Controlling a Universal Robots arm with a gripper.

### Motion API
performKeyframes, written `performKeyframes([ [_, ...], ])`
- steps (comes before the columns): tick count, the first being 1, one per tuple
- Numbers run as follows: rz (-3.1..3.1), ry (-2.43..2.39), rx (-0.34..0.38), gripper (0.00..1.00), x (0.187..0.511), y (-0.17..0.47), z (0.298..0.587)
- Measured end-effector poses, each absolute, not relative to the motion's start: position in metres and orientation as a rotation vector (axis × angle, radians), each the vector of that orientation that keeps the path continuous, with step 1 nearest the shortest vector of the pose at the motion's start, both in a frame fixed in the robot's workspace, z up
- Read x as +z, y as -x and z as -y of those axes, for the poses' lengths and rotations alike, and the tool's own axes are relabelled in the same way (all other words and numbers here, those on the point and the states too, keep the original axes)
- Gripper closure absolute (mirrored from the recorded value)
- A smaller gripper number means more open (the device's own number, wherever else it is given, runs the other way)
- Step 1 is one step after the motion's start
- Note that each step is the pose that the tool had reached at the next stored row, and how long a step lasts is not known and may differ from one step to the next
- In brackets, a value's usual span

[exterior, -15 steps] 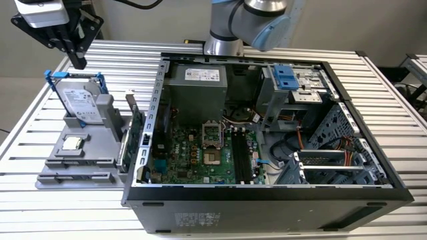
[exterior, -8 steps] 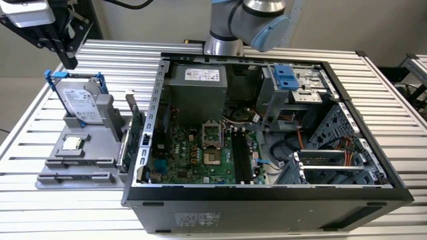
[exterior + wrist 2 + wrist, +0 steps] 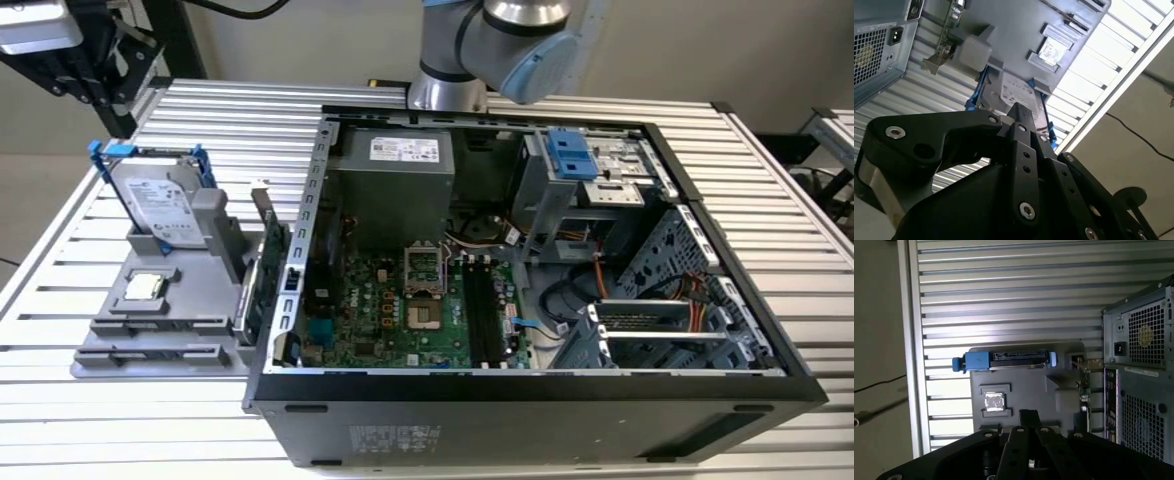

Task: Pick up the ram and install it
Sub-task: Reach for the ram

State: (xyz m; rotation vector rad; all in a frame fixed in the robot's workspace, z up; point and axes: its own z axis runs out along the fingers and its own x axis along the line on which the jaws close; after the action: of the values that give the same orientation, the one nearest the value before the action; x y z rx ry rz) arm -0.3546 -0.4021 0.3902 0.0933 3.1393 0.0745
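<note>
Seemingly the ram [image 3: 167, 352] sits edge-up in the grey tray [image 3: 96, 365], lower left of the exterior view; probably light, stiff, fragile (best held by its long edges). The gripper [image 3: 1029, 414] is drawn narrow, empty.

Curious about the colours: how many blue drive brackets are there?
2. One blue bracket frames the hard drive on the grey tray, at the exterior view's left; a second blue bracket sits inside the computer case. Others may be hidden.
</note>
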Motion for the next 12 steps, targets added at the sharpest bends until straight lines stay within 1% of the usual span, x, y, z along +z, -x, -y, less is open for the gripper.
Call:
performKeyframes([
  [7, -3.142, 0.037, 0.074, 1.00, 0.3902, 0.3575, 0.4020],
  [12, -3.143, 0.044, 0.074, 1.00, 0.3902, 0.3579, 0.4028],
])
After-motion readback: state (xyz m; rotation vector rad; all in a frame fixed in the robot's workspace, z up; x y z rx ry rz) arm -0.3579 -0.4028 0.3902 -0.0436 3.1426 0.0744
